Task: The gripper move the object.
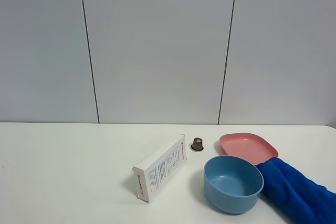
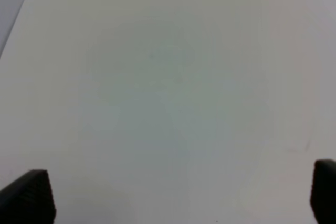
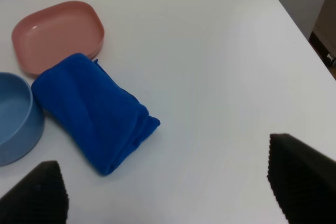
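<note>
The royal-blue fuzzy towel (image 1: 299,192) lies folded on the white table at the front right, touching the light-blue bowl and the pink plate. In the right wrist view the towel (image 3: 92,111) lies ahead of my right gripper (image 3: 168,187), which is open and empty above the table with its dark fingers (image 3: 302,179) wide apart. My left gripper (image 2: 178,195) is open and empty over bare white table; only its two dark fingertips (image 2: 31,195) show. Neither arm shows in the exterior high view.
A light-blue bowl (image 1: 233,183) stands left of the towel, and also shows in the right wrist view (image 3: 13,119). A pink plate (image 1: 248,147) lies behind it. A white box (image 1: 160,167) and a small dark capsule (image 1: 197,144) sit mid-table. The table's right edge (image 3: 294,19) is well away from the towel.
</note>
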Motion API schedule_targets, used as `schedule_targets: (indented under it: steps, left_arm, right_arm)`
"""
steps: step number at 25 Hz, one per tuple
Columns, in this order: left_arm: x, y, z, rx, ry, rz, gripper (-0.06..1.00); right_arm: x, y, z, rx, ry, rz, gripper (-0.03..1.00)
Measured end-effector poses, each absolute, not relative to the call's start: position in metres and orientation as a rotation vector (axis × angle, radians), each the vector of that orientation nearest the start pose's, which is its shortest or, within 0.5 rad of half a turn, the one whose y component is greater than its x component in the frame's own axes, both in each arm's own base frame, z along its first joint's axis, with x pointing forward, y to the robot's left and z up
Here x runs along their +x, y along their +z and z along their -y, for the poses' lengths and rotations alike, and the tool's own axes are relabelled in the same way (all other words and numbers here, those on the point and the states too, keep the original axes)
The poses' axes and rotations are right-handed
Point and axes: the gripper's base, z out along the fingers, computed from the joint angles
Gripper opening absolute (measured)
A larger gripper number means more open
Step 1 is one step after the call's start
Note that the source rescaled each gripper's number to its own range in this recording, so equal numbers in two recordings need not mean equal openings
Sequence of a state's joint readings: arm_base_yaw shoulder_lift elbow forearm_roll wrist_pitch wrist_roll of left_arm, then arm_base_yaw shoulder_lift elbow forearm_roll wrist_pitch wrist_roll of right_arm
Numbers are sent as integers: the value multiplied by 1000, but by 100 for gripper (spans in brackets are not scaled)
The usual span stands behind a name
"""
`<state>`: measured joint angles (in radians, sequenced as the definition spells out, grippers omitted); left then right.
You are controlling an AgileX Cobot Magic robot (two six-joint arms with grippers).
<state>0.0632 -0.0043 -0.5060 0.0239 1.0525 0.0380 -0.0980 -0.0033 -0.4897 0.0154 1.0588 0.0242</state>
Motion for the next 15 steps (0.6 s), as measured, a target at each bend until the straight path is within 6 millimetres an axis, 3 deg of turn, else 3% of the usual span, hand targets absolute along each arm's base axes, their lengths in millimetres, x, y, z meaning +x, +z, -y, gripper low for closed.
schedule_targets:
  steps: [15]
  left_arm:
    - [-6, 280, -2, -27, 92, -2027, 100]
  right_arm:
    - [-4, 275, -2, 124, -28, -2045, 90]
